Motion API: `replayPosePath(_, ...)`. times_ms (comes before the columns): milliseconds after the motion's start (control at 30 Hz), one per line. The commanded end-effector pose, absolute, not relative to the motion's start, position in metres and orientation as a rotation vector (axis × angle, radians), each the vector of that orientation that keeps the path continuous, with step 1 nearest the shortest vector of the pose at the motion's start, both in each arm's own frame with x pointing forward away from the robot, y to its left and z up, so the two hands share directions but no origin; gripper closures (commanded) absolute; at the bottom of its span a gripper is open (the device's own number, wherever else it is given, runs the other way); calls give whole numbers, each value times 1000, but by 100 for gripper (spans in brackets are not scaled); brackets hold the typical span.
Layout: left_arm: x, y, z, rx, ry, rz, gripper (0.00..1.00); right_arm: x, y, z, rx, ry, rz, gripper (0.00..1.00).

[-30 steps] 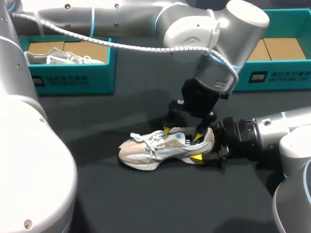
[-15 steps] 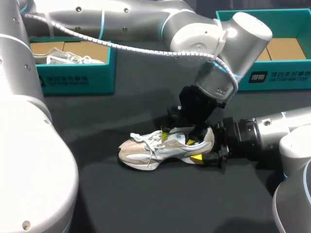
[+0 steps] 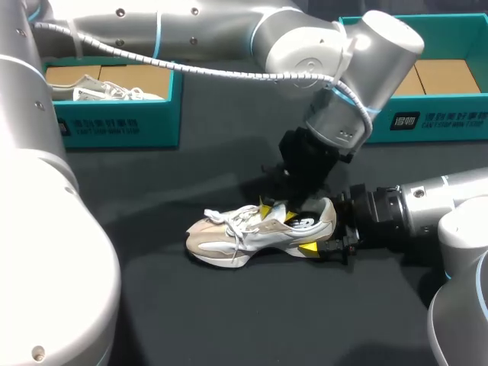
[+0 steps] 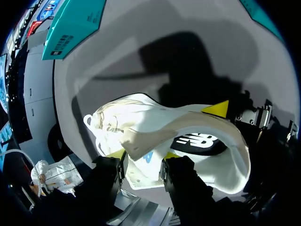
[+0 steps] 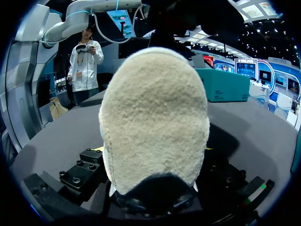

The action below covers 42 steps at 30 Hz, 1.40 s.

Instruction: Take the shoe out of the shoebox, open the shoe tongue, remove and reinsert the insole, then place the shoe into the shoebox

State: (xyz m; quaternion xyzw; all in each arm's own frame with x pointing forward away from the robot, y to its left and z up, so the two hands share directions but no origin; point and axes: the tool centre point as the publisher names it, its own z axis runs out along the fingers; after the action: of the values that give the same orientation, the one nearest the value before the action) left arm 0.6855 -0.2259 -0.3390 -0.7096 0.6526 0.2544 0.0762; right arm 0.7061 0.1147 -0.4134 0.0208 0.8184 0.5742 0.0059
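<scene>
My left hand [image 4: 143, 154] pinches the tongue [image 4: 146, 139] of the shoe [image 3: 229, 236], which lies near the middle of the counter [image 3: 229, 320], its heel clamped in my right hand [image 3: 324, 236]. I'd peel the tongue gently toward the toe, with the heel held firm, to expose the insole [image 4: 197, 141]. The left shoebox [image 3: 114, 126], at the far-left corner, holds a second shoe [image 3: 99, 91]. The right shoebox [image 3: 438, 118], at the far-right corner, shows bare cardboard.

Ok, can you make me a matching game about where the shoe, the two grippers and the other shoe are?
Things: 1 shoe; 2 left gripper; 3 right gripper; 4 second shoe.
Places: a in the teal box; b gripping the shoe's heel; c lying on the table; d at the shoe's tongue, from above.
Pairs: 1-c, 2-d, 3-b, 4-a.
</scene>
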Motion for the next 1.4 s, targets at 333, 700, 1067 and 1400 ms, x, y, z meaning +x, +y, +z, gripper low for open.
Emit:
replayPosePath(333,679,-200,-320,-2411,1785,579,100,705,114,-414,66,2564,1793,100)
replayPosePath(700,674,-158,-297,-2604,1822,348,100,705,114,-414,66,2564,1793,100)
replayPosePath(1067,662,-132,-296,-2639,1780,243,100,705,114,-414,66,2564,1793,100)
replayPosePath(1400,661,-118,-318,-2583,1776,257,100,705,114,-414,66,2564,1793,100)
